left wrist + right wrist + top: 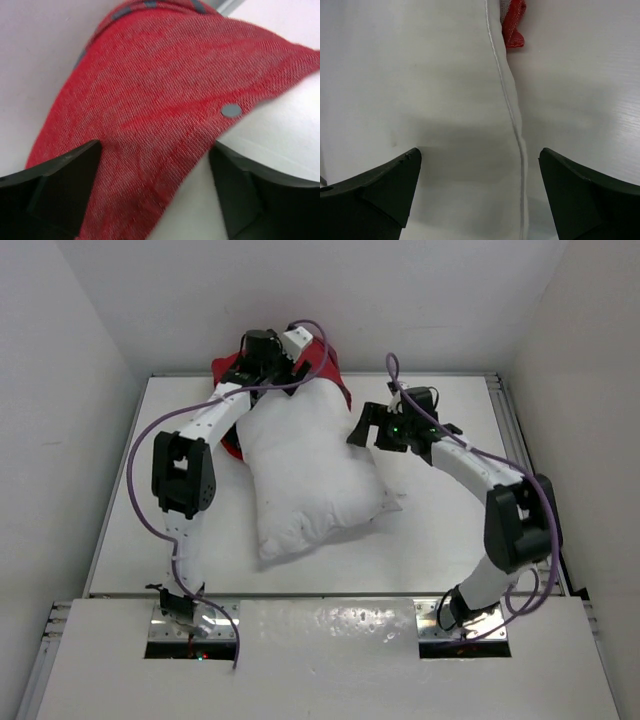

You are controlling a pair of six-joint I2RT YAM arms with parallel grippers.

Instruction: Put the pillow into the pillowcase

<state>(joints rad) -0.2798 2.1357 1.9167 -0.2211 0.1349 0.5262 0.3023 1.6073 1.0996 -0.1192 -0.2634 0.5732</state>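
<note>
You are looking down on a white table (pixel 440 540) boxed in by plain white walls (pixel 90 330) at 9, 12 and 3 o'clock, with a pale board (pixel 330 660) across the near edge at 6 where both arm bases sit. The pillow (pixel 310 480) lies at the table's centre, slanting from 12 down toward 7 o'clock, plump and creased. Its far end is tucked into the pillowcase (pixel 338 380), which is bunched at 12 o'clock against the far edge, so only that top end is covered and most of the pillow shows bare. Your left gripper (pixel 258 358) hangs over the red cloth at 12. From its wrist camera the left gripper (pixel 155 150) has its jaws spread wide, with the pillowcase (pixel 165 90) lying between and under them, not pinched, and the pillow (pixel 280 125) showing at 4 o'clock. Your right gripper (pixel 362 430) sits just beside the pillow's right edge at about 1 o'clock. Seen from its wrist, the right gripper (pixel 480 152) is fully spread and holds nothing, above the pillow (pixel 420 90) seam, with a red pillowcase (pixel 514 27) corner at 12. The broadest bare tabletop lies from 3 to 5 o'clock. Another wide strip runs along 9, where your left arm crosses.
</note>
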